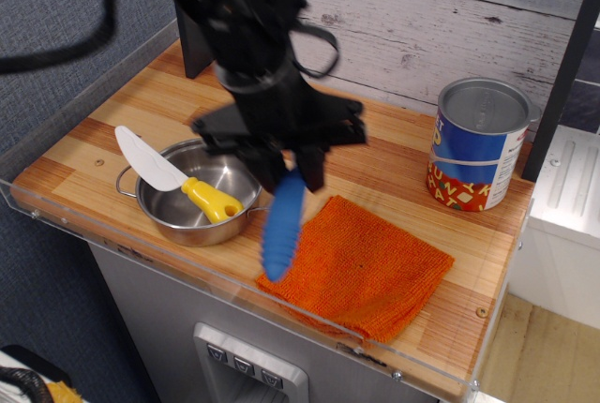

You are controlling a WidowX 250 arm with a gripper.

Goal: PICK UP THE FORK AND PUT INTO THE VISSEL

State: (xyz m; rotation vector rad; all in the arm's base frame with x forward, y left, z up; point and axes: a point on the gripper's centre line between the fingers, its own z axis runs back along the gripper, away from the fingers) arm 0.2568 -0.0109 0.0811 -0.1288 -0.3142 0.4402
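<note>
While the orange cloth [356,267] lies nearest on the tabletop [375,155], the fork [282,223] hangs above its left corner, blue handle pointing down and its tines hidden up inside the pincer [289,171]. That pincer is clamped closed around the fork's upper end, with the dark arm blurred above it. Just to the left sits the vissel [200,189], its right rim beside the dangling handle, and a yellow-handled knife [176,179] already lies across it, white blade sticking out over the left rim. Farther back on the right stands a blue tin can [477,144], well apart from everything else. As things stand, the fork is off to the side of the pot rather than over it, so letting go now would likely drop it onto the cloth. Judging by the long hanging handle, it could also clip the pot's rim or knock the knife.
</note>
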